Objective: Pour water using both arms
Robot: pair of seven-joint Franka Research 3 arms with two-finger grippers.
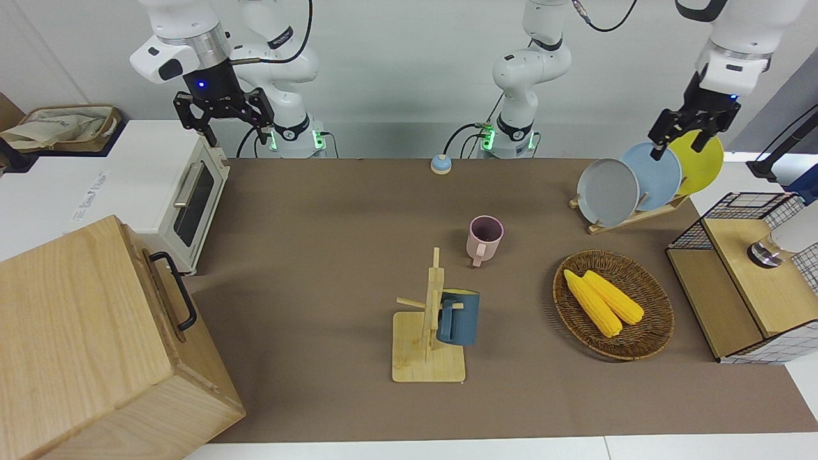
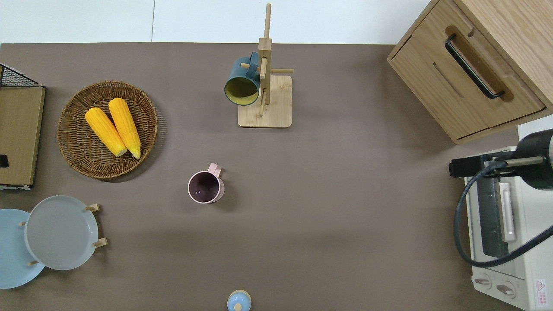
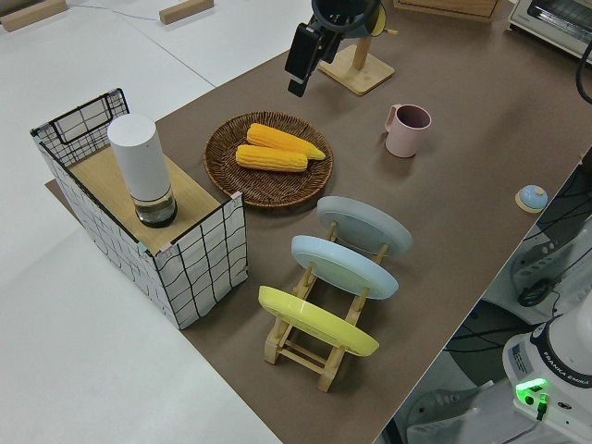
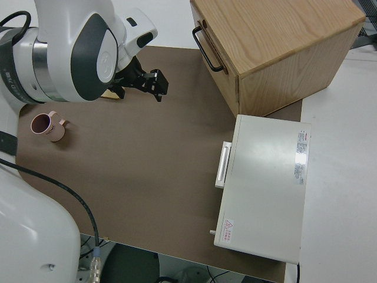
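Both arms are raised at the robots' edge of the table, wrists bent so the grippers point down. The right gripper point(image 1: 223, 118) hangs with its fingers spread wide and nothing between them, above the white toaster oven point(image 1: 167, 191) at the right arm's end. The left gripper point(image 1: 680, 137) hangs over the plate rack point(image 1: 629, 217) at the left arm's end, its fingers apart and empty, in line with the blue plate point(image 1: 655, 176) and yellow plate point(image 1: 703, 160).

Well apart from both grippers, the pink mug point(image 2: 206, 186) stands upright near the middle of the brown table point(image 2: 345, 194), its handle turned away from the robots. Farther from the robots, the dark blue mug point(image 2: 242, 80) hangs on the wooden mug tree point(image 2: 265, 93). The wicker basket point(image 2: 75, 160) with two corn cobs point(image 2: 113, 131) lies toward the left arm's end
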